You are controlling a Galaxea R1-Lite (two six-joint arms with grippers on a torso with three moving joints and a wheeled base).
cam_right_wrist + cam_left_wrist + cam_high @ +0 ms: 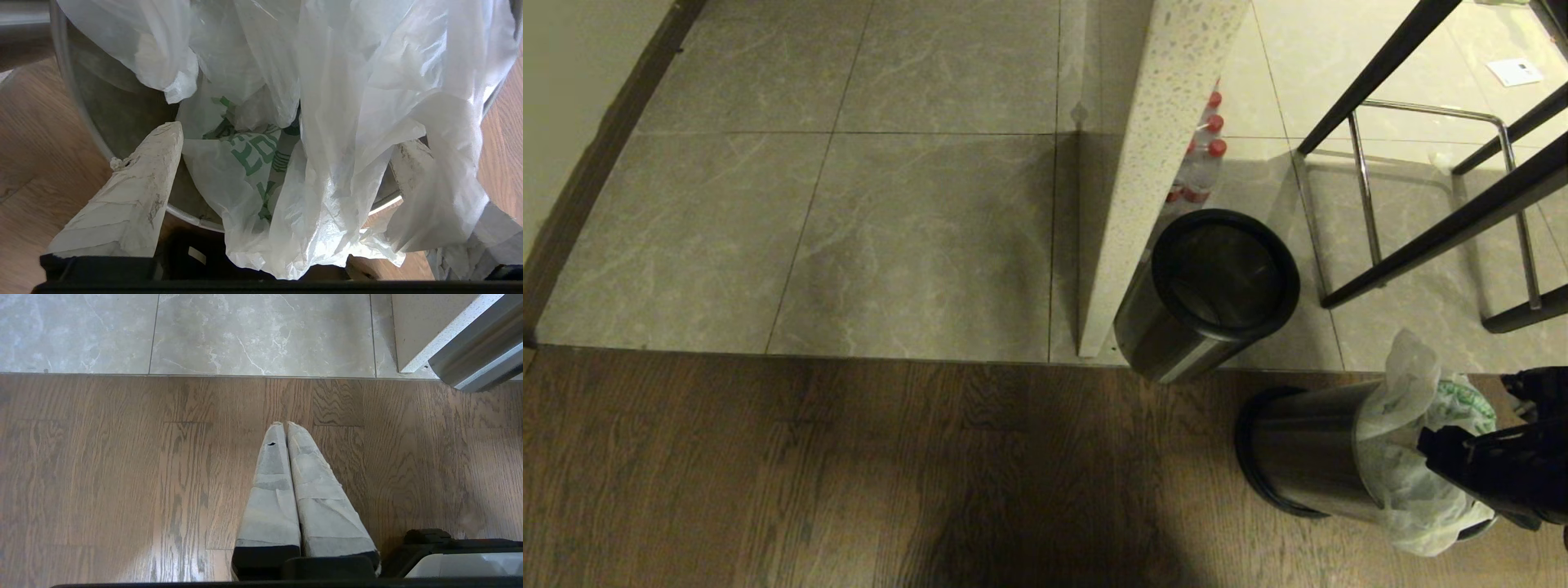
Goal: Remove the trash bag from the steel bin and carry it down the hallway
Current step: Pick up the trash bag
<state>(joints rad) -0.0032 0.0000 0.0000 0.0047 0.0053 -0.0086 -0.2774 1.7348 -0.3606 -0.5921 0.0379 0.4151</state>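
Note:
The steel bin (1298, 457) stands on the dark wood floor at the lower right. The trash bag (1401, 457), thin whitish plastic with green print, spills over its rim. My right gripper (1441, 457) hovers at the bin's mouth. In the right wrist view the right gripper (290, 139) is open wide, and crinkled folds of the trash bag (335, 163) hang between its taped fingers (135, 196) without being pinched. One fingertip is partly veiled by plastic. The left gripper (284, 425) is shut and empty, parked over the wood planks. The hallway (849, 204) of grey veined tiles stretches ahead.
A second steel bin (1213, 286), empty and black-rimmed, stands on the tiles against a speckled stone panel (1152, 163). Red-capped bottles (1205, 155) sit behind it. A stool with black legs and a chrome footrest (1421, 180) is at the right. A wall with a dark baseboard (588, 180) bounds the left.

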